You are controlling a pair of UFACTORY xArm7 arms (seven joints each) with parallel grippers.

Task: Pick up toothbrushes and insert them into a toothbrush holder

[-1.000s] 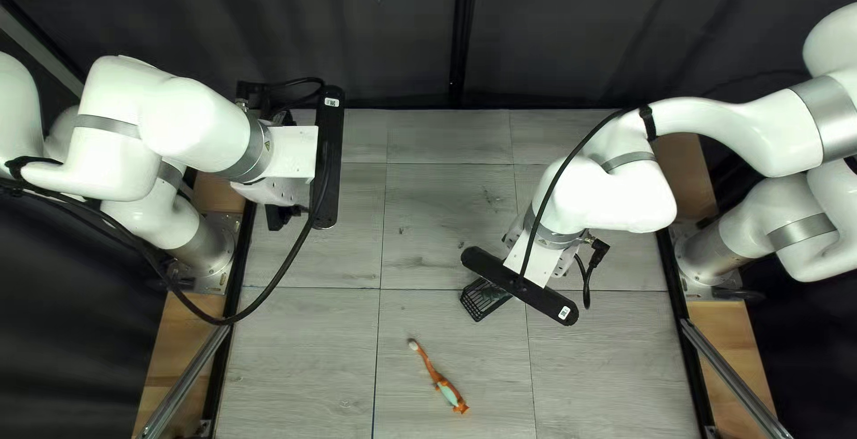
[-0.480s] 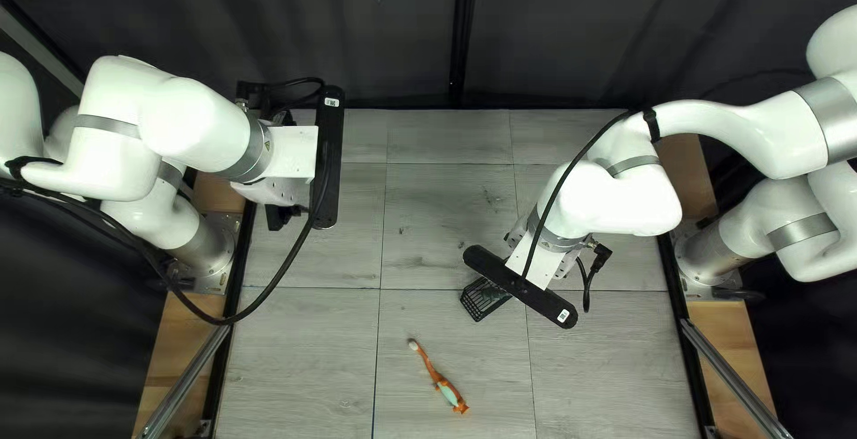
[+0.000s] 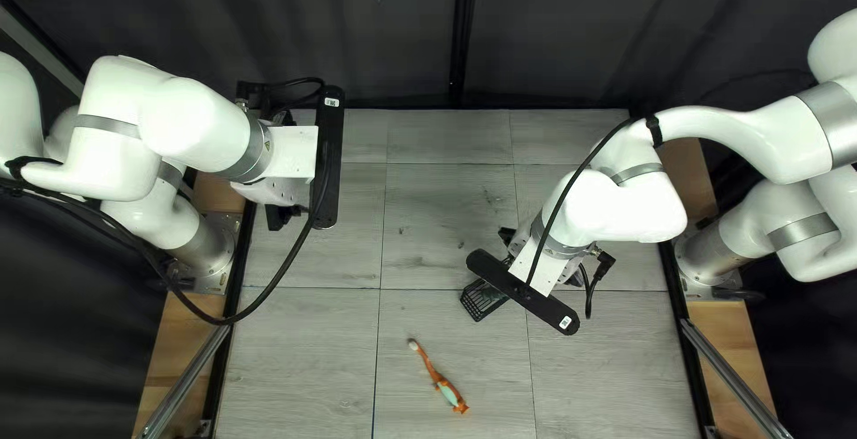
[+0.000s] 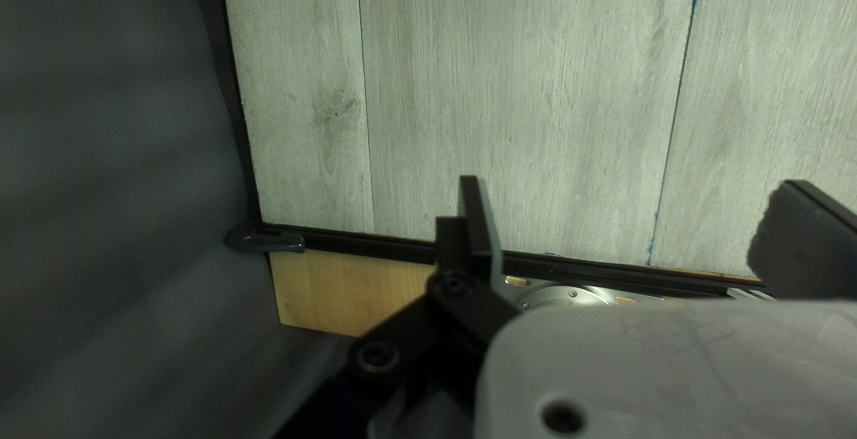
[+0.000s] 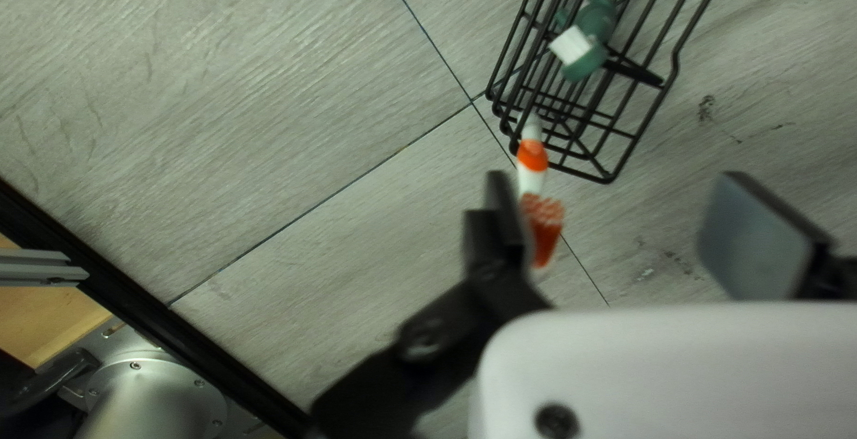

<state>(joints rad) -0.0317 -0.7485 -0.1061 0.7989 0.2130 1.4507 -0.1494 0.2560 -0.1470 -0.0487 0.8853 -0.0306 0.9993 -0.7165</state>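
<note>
In the top left view my right gripper (image 3: 525, 292) hangs over the black wire holder (image 3: 480, 299), its fingertips hidden. In the right wrist view that gripper (image 5: 625, 225) is open. A white-and-orange toothbrush (image 5: 532, 164) has one end at the wire holder (image 5: 611, 146) and its bristled end beside one finger; contact cannot be told. Inside the holder shows a green piece with a white part (image 5: 591, 33). An orange toothbrush (image 3: 436, 375) lies on the table near its front edge. My left gripper (image 3: 328, 158), far from these, is open in its wrist view (image 4: 629, 225).
The table (image 3: 312, 341) has a black edge rail (image 3: 234, 314) at its left side. A cable (image 3: 308, 234) loops from the left arm over the table's left part. Another cable (image 3: 558, 207) runs along the right arm. A dark curtain (image 3: 384, 28) hangs behind.
My right gripper has shifted slightly toward the right and the table's near edge. The left arm, the holder and the orange toothbrush on the table have stayed put.
</note>
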